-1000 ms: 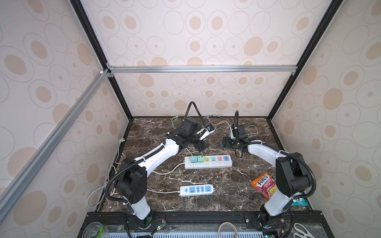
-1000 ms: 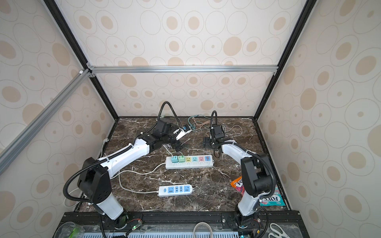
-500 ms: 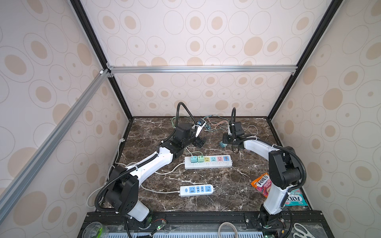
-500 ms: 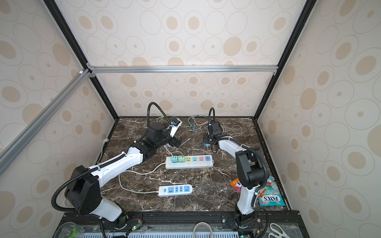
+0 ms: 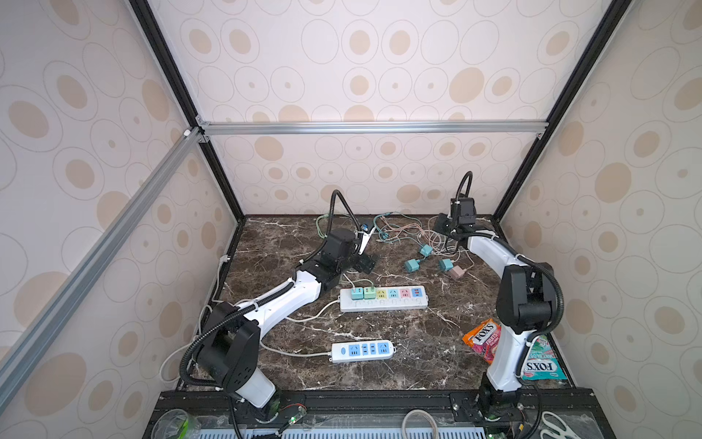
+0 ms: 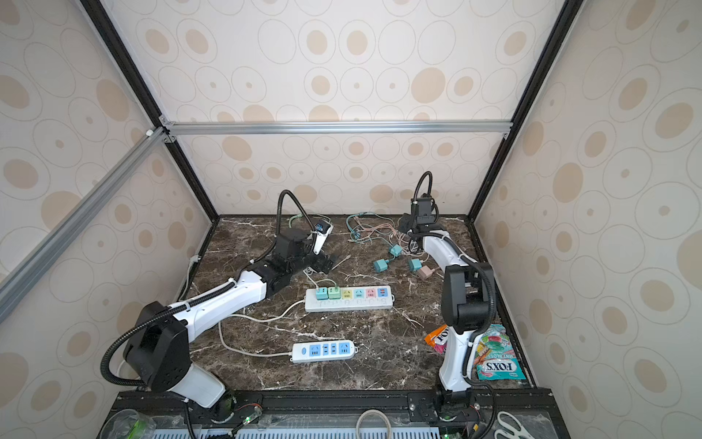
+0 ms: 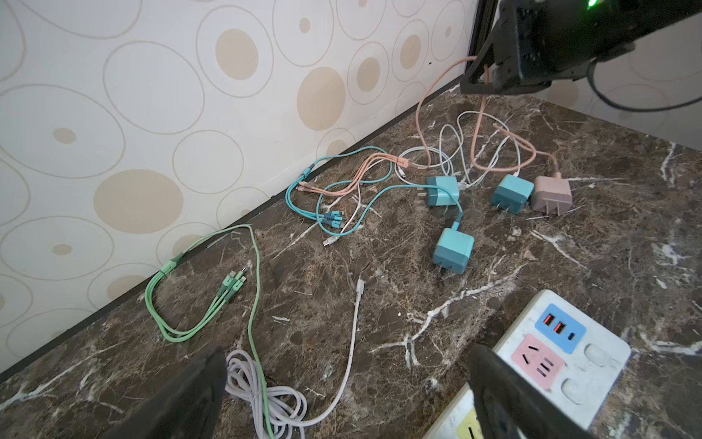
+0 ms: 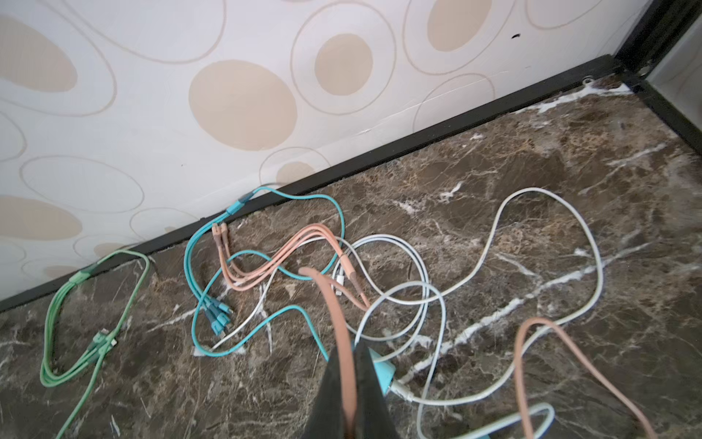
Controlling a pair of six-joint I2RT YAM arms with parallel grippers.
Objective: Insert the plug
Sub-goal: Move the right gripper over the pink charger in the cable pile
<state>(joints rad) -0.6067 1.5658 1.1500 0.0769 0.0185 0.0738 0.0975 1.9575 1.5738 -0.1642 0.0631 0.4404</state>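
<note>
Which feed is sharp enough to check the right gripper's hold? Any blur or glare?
Right wrist view: right gripper and the pink cable it pinches are soft, too near the lens. Left wrist view: shows that hold sharper; left gripper blurred. Both top views: even light, no glare, grip too small.

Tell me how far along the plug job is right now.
Done: a teal plug and a green plug sit in the power strip. In hand: the right pincer is shut on the pink cable, whose pink charger lies on the table; the left pincer is open, empty. Left: that charger and three teal chargers are unplugged.
</note>
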